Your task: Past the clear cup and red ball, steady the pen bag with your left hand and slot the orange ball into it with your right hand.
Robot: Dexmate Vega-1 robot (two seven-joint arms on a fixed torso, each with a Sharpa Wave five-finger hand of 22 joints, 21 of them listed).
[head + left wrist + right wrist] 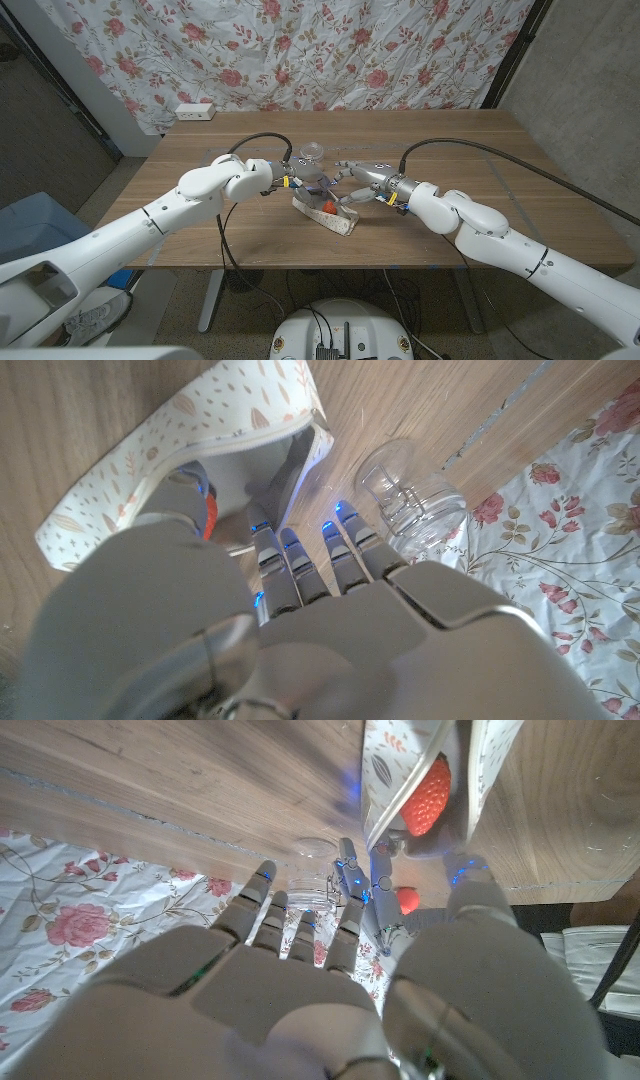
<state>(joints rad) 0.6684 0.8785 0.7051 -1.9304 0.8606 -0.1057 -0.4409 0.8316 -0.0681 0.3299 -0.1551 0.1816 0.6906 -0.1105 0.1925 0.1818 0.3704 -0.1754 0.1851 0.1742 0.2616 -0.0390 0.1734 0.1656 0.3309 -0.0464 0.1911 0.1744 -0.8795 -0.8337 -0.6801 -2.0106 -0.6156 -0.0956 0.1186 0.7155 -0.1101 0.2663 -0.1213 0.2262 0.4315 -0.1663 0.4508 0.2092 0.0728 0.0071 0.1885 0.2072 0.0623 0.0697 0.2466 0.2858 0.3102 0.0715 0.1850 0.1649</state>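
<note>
The white patterned pen bag (330, 215) lies at the table's middle with its mouth open. The orange ball (428, 795) sits inside that mouth, also seen as an orange spot (328, 207) in the head view. My left hand (290, 182) reaches in from the left and pinches the bag's rim (285, 470) between thumb and fingers. My right hand (352, 186) hovers at the bag's right side, fingers spread and holding nothing. The clear cup (312, 155) stands just behind both hands. A small red ball (408, 900) shows beyond my right hand's fingers.
The wooden table (470, 190) stretches wide on both sides of the bag. A flowered curtain (330, 50) hangs behind it, with a white power strip (195, 111) at the far left edge. Black cables run along both arms.
</note>
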